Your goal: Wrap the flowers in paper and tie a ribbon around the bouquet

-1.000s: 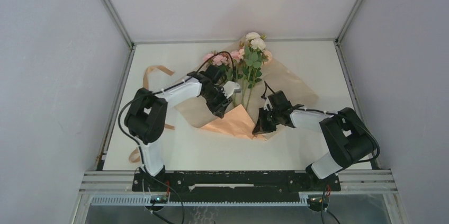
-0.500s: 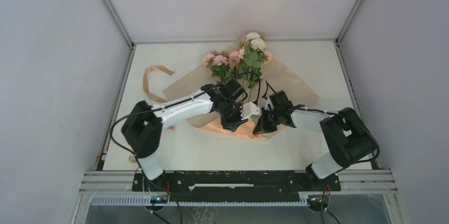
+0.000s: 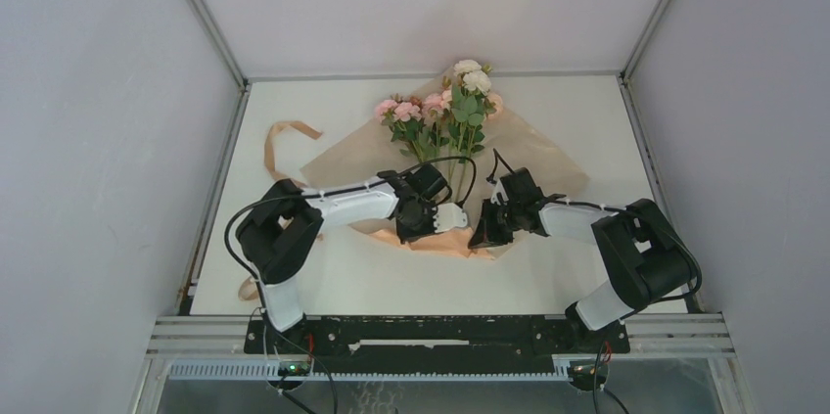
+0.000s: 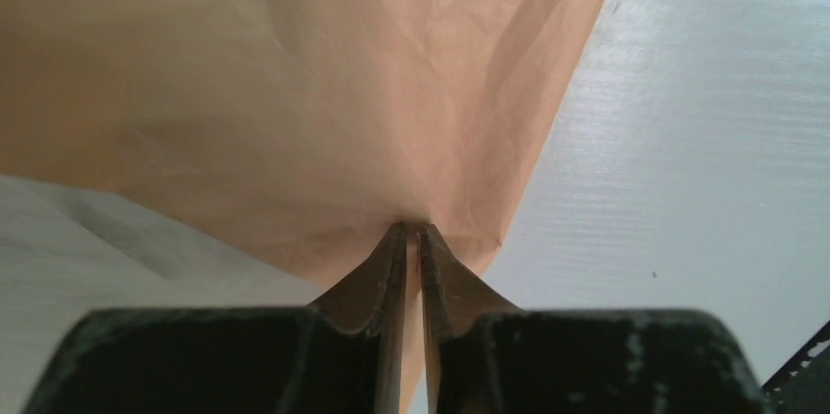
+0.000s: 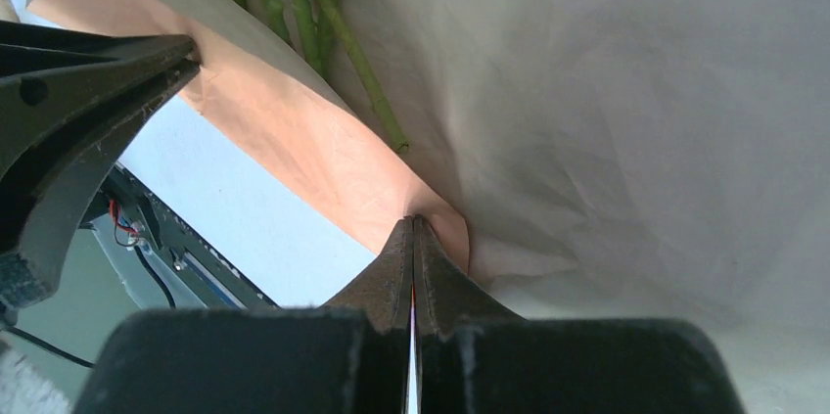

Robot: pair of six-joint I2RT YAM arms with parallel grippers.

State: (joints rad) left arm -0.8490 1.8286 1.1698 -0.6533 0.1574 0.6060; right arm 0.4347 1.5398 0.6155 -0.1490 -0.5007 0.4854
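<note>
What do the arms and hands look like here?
Both the left arm and right arm have white links, bulky black joints and thin black cables looping near the wrists. The left hand and right hand each have two scuffed dark tapering fingers.

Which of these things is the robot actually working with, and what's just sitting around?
In the job: the flowers, the paper (pinched by the left gripper and the right gripper), the ribbon.
Just there: the table, the walls, the front rail.

Left arm [image 3: 343, 204] and right arm [image 3: 573, 221]: white link shells, black joint housings, black cables looping at wrists. Fingers [image 5: 391, 277] matte black, scuffed, tapering to thin tips.
</note>
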